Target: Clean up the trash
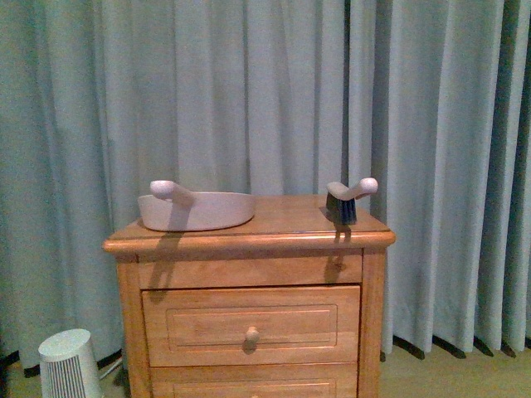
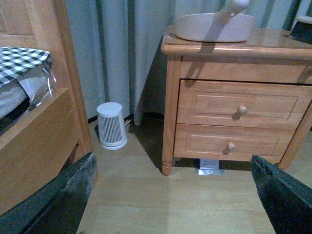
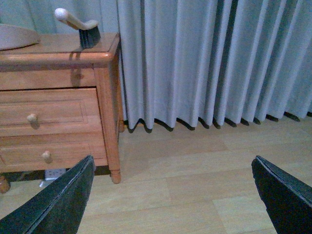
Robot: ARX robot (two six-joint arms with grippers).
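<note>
We could not make out the trash in any of our three views (the front one or either wrist one), so we could tell nothing of its look, state, pose or place.

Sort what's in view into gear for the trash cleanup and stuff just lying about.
For the job: dustpan and brush, both on the nightstand top. No trash shows in any view.

Lying about: the nightstand itself, curtain, white ribbed canister on the floor, bed.
</note>
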